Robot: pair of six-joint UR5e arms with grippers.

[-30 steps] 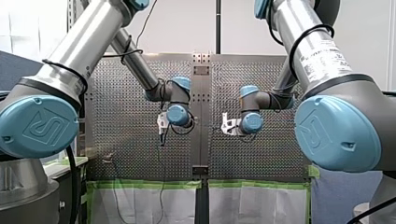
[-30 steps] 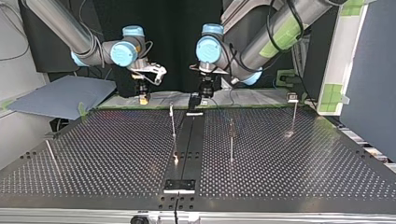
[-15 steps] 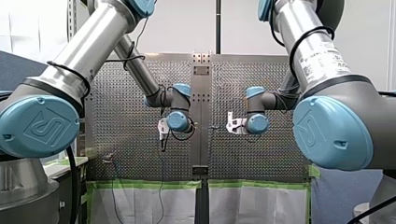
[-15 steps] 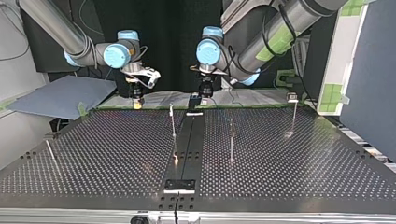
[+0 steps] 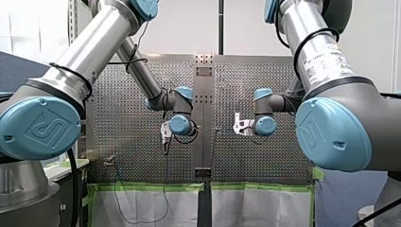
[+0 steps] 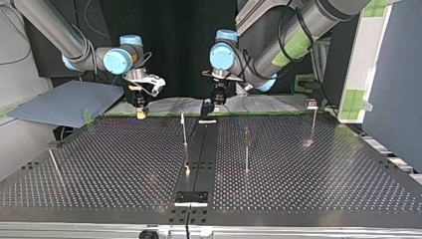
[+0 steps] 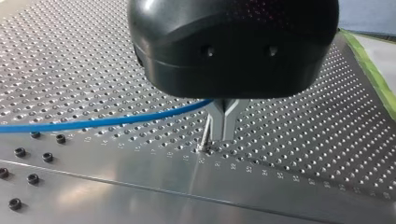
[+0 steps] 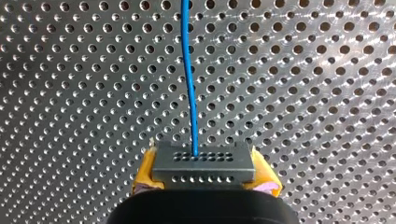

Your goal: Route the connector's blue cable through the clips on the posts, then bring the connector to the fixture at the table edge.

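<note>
Top view, left to right. I see thin post [image 6: 53,162] near left edge of worktop [image 6: 308,179]. Then my right hand [image 6: 141,113], high over worktop. Its yellow pads [image 8: 144,173] squeeze grey connector [image 8: 204,163]. Blue cable [image 8: 189,84] comes out of connector, runs ahead over holes. Second post [image 6: 184,130] beside dark middle strip [image 6: 198,149]. My left hand [image 6: 206,109] at strip's far end. Its metal fingers [image 7: 229,123] pinch together on blue cable, tips well above worktop. Third post [image 6: 246,149], then fourth post [image 6: 313,124] further right.
</note>
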